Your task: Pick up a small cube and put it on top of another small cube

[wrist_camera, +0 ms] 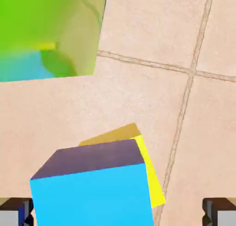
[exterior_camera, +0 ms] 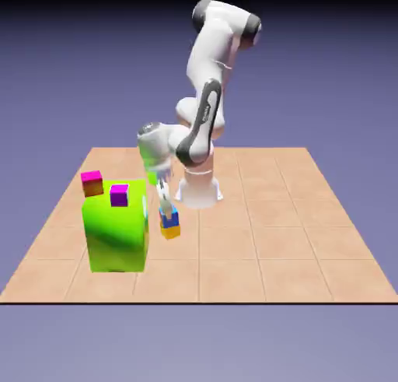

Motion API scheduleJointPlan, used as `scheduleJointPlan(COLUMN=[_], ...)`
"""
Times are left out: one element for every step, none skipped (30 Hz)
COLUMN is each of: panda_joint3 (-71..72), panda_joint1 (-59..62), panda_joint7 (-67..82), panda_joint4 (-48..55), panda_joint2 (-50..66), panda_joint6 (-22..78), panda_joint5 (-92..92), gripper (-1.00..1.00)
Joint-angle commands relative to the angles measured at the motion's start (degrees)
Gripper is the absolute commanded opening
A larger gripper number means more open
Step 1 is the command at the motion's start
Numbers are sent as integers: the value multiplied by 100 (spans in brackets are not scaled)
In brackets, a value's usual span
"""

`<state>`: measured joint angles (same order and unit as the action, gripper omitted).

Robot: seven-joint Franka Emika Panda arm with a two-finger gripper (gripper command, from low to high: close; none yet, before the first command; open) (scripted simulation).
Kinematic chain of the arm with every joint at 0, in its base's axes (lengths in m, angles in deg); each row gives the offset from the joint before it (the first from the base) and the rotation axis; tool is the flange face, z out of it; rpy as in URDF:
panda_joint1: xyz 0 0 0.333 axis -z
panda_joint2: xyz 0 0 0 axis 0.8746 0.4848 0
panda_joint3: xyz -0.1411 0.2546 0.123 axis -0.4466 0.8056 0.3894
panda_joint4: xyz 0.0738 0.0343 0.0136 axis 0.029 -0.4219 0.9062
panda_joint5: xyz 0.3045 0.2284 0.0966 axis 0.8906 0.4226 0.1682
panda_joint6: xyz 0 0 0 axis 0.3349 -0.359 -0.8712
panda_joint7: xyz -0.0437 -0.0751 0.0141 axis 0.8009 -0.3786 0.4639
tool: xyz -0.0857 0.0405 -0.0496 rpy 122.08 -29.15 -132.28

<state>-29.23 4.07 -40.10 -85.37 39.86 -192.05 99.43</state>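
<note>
Releasing step in hand: blue cube set on yellow cube, beside the green block. Claw opened wide; straight lift needed next, no side nudge.

Across the exterior view, the 1 blue-violet backdrop falls to near black along the top edge and turns paler toward the bottom, while the tiled table is evenly and softly lit. The green block has a bright patch in its upper part and darker green lower down, with smeared, soft surface detail. In the hand view, bright, flat light fills the frame, the blue cube glowing cyan on top against a dark purplish side at lower left of centre, while the upper left corner is blurred and the tile lines look crisp.
</note>
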Motion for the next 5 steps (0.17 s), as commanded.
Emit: scheduleJointPlan(panda_joint3=[-26,-52,-78,-104,-127], panda_joint1=[-11,-22,-34,-45,-55], panda_joint7=[3,6,10,13,16], panda_joint4=[4,9,13,17,21], panda_joint2=[-208,-415,-623,-830,-1013], panda_joint6=[211,422,633,844,1029], panda_joint5=[1,3,4,6,7], gripper=[100,100,100,100,100])
